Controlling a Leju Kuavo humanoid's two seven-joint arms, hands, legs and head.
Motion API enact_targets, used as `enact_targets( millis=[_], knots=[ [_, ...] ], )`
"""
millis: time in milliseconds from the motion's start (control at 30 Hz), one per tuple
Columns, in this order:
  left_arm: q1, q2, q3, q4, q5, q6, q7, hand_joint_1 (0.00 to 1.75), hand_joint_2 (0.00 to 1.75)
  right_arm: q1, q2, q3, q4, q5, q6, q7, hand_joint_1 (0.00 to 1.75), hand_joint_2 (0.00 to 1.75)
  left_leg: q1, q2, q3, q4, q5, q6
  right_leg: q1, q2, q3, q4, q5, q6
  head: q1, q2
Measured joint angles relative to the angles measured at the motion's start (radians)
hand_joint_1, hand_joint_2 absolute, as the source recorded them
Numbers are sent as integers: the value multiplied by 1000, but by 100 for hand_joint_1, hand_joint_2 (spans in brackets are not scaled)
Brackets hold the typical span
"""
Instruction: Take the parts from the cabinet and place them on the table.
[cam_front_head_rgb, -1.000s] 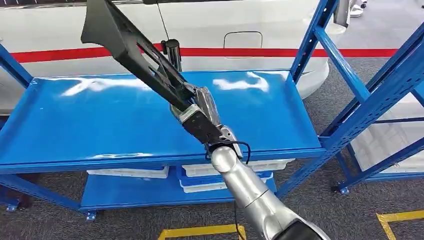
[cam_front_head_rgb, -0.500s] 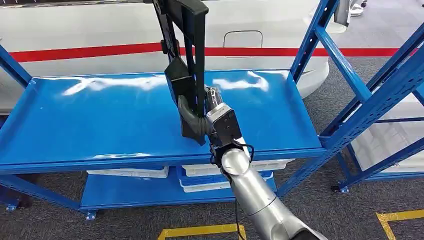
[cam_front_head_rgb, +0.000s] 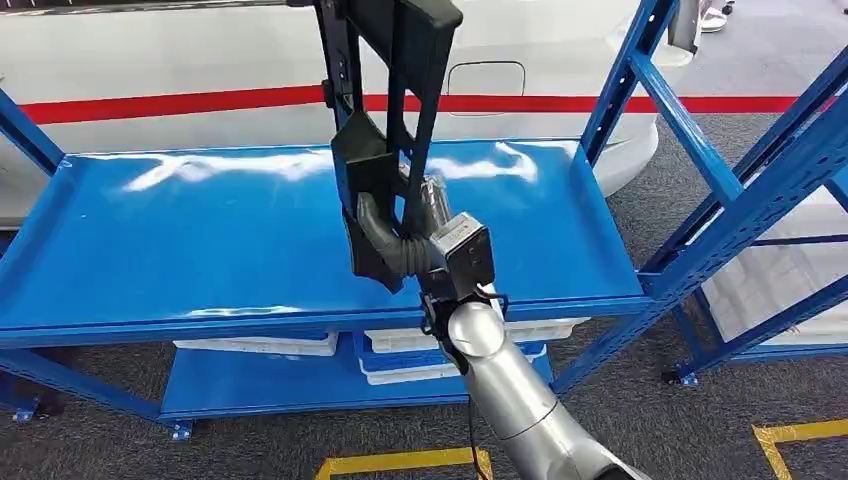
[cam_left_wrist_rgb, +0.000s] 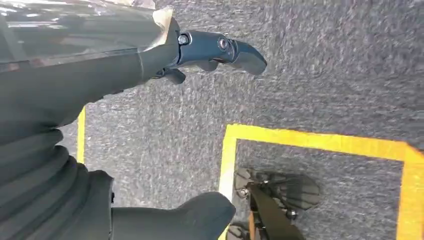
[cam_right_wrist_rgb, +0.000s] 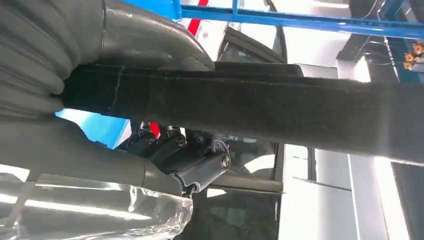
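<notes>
Head looks down on shelf (cam_front_head_rgb: 200, 230); wrist cameras close.

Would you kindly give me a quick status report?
Right hand gripping long black plastic part, upright above blue metal shelf. Left hand empty, hanging over carpet. Nothing in the way.

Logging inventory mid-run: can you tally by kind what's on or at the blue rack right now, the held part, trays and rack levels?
Black part, held upright by the right hand: 1
White trays under the top shelf: 3 visible
Blue tray between the white ones: 1
Blue rack shelves in view: 2
Total: 7
</notes>
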Motion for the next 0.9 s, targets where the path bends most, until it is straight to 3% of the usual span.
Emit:
enact_targets(
  millis=[267,300,333,400,433,467,500,533,600,633,667,767,800,833,867,900],
  knots=[
    [-1,3,14,0,14,-3,-18,0,175,27,-10,24,-42,-11,2,-14,175,175,-4,-1,-3,4,-6,16,-15,0,3,-9,2,14,0,0],
    [-2,2,14,0,14,-4,-18,0,175,28,-11,25,-48,-11,2,-15,175,175,9,0,9,-16,3,29,-9,-1,-3,-3,-6,19,1,0],
    [-3,0,14,0,14,-5,-18,0,175,28,-12,26,-52,-11,2,-17,175,175,5,4,16,-23,4,33,-10,-4,-11,27,-24,13,2,0],
    [-4,1,15,0,15,-7,-19,0,175,30,-15,27,-55,-14,2,-19,175,175,6,5,18,-24,4,41,-10,-3,-91,184,-93,-8,5,0],
    [-5,1,16,0,15,-7,-19,0,175,35,-18,27,-55,-14,2,-19,175,175,5,4,18,-24,3,42,-9,-3,-137,268,-121,-11,5,0],
    [-5,1,16,0,15,-7,-19,0,175,40,-21,27,-55,-14,2,-19,175,175,5,3,18,-23,3,41,-8,-3,-170,325,-129,-6,6,0],
    [-4,1,16,0,15,-7,-19,0,175,43,-23,27,-55,-14,2,-19,175,175,5,2,19,-23,1,39,-9,-4,-176,326,-118,2,5,0],
    [-4,1,16,0,15,-7,-18,0,175,44,-25,28,-55,-14,1,-19,175,175,5,1,20,-20,2,36,-10,-4,-161,285,-90,12,6,0],
    [-4,-1,17,0,15,-8,-19,0,175,43,-26,30,-57,-14,2,-20,175,175,8,-1,22,-13,-3,30,-15,-6,-87,126,-16,31,6,0],
    [-4,-2,17,0,15,-8,-19,0,175,43,-27,32,-58,-14,2,-23,175,175,7,-2,19,-4,-11,19,-21,-12,-46,24,10,32,8,0],
    [-4,-1,18,0,15,-8,-18,0,175,45,-27,35,-59,-14,3,-25,175,175,2,-5,13,1,-15,12,-7,-6,-39,43,23,21,5,0],
    [-4,-2,18,0,15,-4,-19,0,175,52,-31,43,-63,-12,7,-35,175,175,4,-3,14,7,-13,0,-4,-3,-52,43,18,8,5,0],
    [-4,0,18,0,15,-2,-20,0,175,53,-31,45,-64,-11,9,-37,175,175,6,-4,10,11,-18,-5,-24,-4,-54,37,24,-3,5,0],
    [-5,1,18,0,15,0,-21,0,175,53,-30,48,-64,-11,9,-39,175,175,9,-1,2,27,-44,-10,-22,-3,-55,36,27,-9,4,0],
    [-5,0,18,0,13,2,-20,0,175,54,-29,49,-65,-11,9,-42,175,175,10,2,-12,73,-91,-15,-21,-4,-58,36,30,-24,1,0],
    [-4,0,18,0,10,4,-19,0,175,55,-29,50,-65,-10,8,-45,175,175,12,2,-36,139,-137,-20,-18,-5,-61,36,32,-27,0,0]
  ],
)
